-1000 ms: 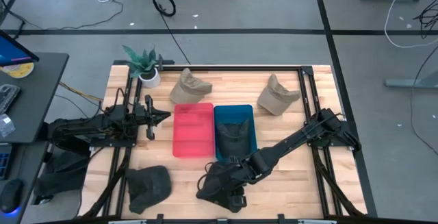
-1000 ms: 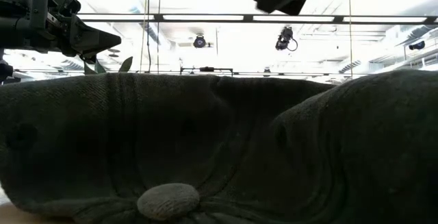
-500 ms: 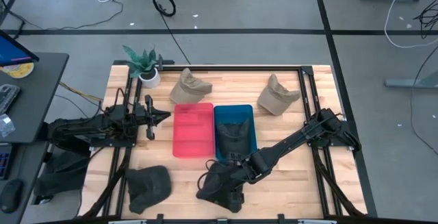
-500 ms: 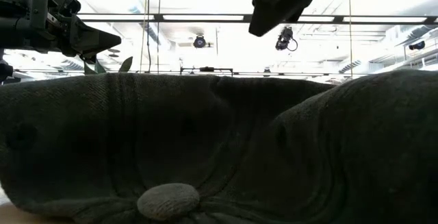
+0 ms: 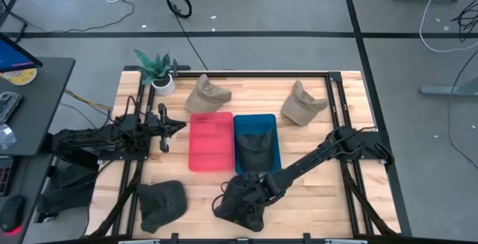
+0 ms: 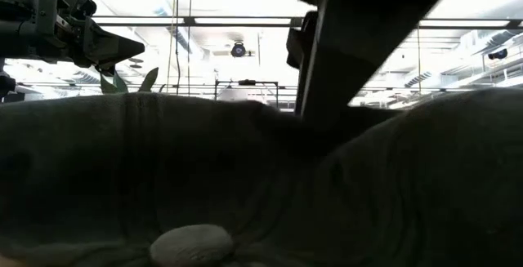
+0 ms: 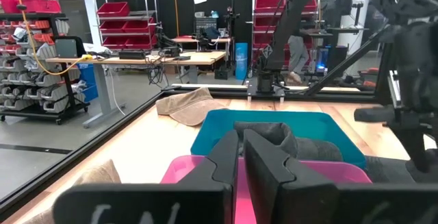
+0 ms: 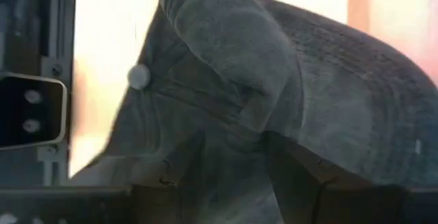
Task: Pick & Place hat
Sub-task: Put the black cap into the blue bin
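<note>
Now we see our right gripper [image 5: 249, 203] stretched low, fingers apart — pressed onto the hat [image 5: 237, 205]; left gripper [image 5: 173, 127] shut.

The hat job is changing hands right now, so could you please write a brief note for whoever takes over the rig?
Right end effector: open, low over the dark hat at the table's near edge, fingers straddling a fold of it; not yet gripped.
Left end effector: shut, empty, parked beside the pink bin.
Done: one dark hat lies in the blue bin.
Left: this hat, another dark hat near the front left, and two tan hats at the far side, all on the table.
</note>
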Controlling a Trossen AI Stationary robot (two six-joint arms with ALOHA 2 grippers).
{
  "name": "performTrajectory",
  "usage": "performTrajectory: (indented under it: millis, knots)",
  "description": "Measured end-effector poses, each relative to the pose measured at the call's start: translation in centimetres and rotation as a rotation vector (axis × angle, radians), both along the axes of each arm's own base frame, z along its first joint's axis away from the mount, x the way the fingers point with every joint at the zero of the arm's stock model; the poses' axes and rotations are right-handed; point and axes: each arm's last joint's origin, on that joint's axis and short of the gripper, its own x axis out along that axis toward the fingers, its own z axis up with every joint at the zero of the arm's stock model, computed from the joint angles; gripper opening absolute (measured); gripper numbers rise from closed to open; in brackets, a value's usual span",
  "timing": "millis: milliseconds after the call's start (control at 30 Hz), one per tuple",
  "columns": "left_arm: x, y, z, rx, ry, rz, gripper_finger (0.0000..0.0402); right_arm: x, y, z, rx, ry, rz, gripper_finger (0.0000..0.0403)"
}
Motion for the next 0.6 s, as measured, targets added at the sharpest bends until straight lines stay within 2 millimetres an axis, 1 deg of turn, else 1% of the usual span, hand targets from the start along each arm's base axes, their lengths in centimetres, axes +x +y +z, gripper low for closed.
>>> performTrajectory:
  millis: [133, 233, 367, 600]
  knots:
    - [0.00, 0.00, 0.00, 0.000, 0.000, 0.000, 0.0028, -0.01, -0.04, -0.03, -0.032, -0.013, -0.001, 0.0143]
    - [0.00, 0.00, 0.00, 0.000, 0.000, 0.000, 0.0028, -0.06, -0.23, 0.01, -0.070, -0.021, -0.025, 0.0120]
    - [0.00, 0.00, 0.00, 0.000, 0.000, 0.000, 0.0028, -0.19, -0.34, 0.07, -0.090, -0.015, -0.010, 0.0096]
    - [0.00, 0.00, 0.00, 0.000, 0.000, 0.000, 0.0028, -0.77, -0.87, -0.17, -0.149, 0.044, -0.054, 0.0089]
